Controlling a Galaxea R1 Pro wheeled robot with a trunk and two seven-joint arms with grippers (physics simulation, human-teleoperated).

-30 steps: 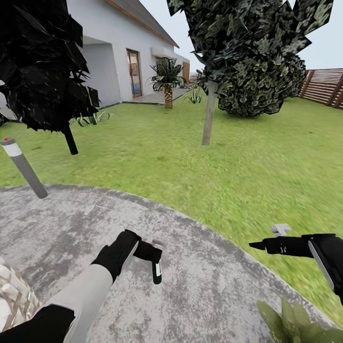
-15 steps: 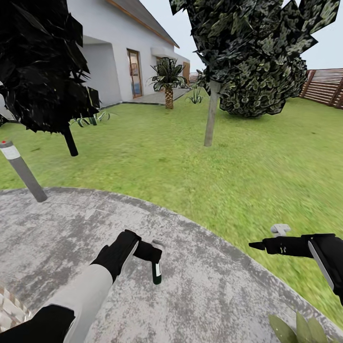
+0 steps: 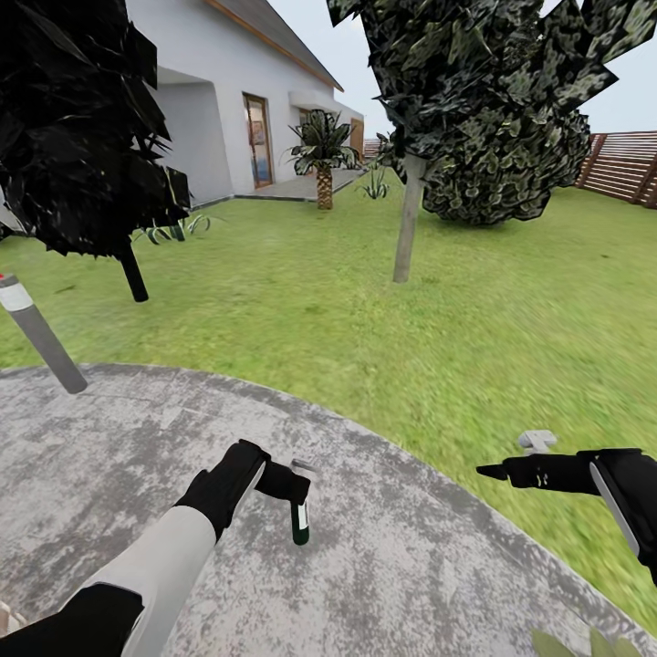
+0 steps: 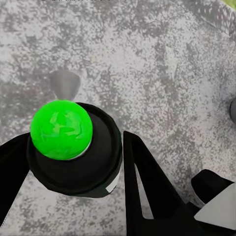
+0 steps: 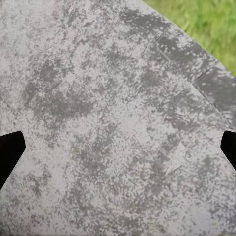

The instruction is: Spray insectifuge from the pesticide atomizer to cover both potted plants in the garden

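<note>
View shifted: bollard lamp [image 3: 36, 333] now nearer left edge, potted plant leaves [image 3: 584, 641] nearly gone at lower right; camera moving, arms unchanged. Judgement: base repositioning, no spraying yet.
Left tool [image 3: 294, 481] clamped on pesticide atomizer [image 3: 300, 518], bottle hanging over grey patio [image 3: 411, 566].
Right tool [image 3: 493, 472] spread wide, empty.
Lawn [image 3: 365, 301], trees, white house, slatted fence [image 3: 625, 164] beyond.

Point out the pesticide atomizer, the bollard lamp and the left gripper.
pesticide atomizer [image 3: 300, 520], head view: white label band on the bottle.
bollard lamp [image 3: 41, 336], head view: middle of the grey post.
left gripper [image 3: 294, 485], head view: fingertips around the bottle's top.
</note>
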